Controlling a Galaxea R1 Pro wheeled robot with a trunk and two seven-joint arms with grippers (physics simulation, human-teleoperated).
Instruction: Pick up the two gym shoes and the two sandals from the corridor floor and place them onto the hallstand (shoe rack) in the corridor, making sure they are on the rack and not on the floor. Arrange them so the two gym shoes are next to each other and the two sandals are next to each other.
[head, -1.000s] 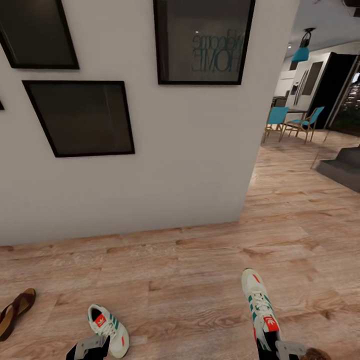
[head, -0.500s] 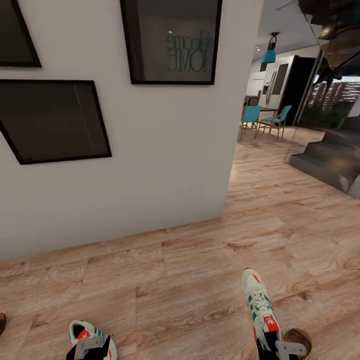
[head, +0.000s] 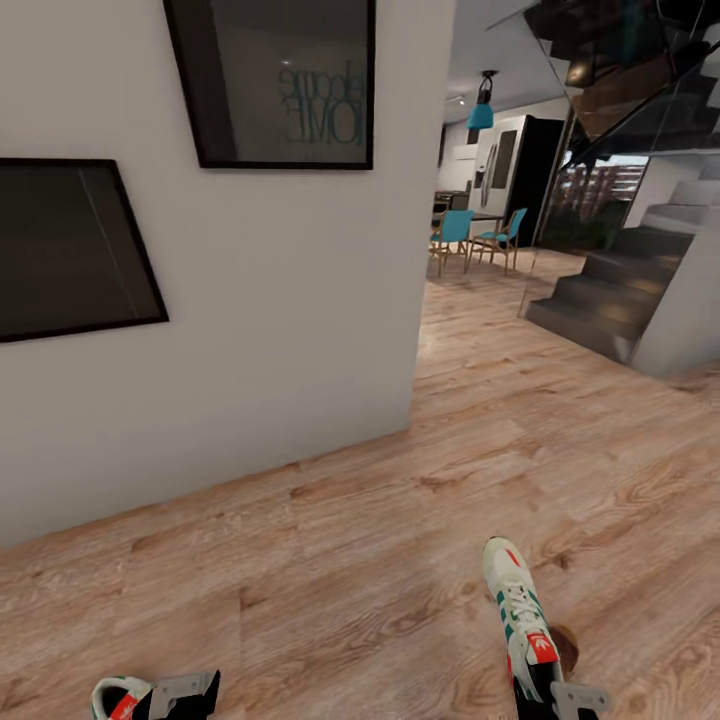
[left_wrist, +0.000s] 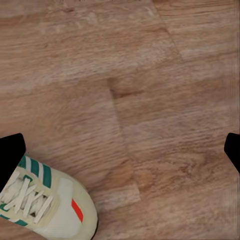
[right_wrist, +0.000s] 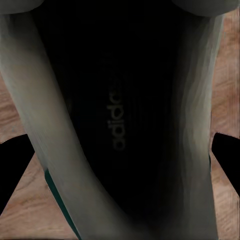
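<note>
Right gripper (head: 560, 695) closed on gym shoe (head: 518, 610) held above corridor floor (head: 380, 560); left gripper (left_wrist: 120, 145) open, empty, second gym shoe (left_wrist: 45, 207) beneath

At the bottom edge of the head view, the left hand (head: 178, 693) has a light grey metal plate with small dark screw holes, and black parts sit below and beside it. The right hand (head: 560, 697) has the same look: a pale grey bracket with a few dark dots on a black body. In the left wrist view, two black fingertips (left_wrist: 11, 154) come in from the opposite edges; they are flat, matte and without markings. In the right wrist view the fingertips (right_wrist: 12, 170) are also plain black wedges.
</note>
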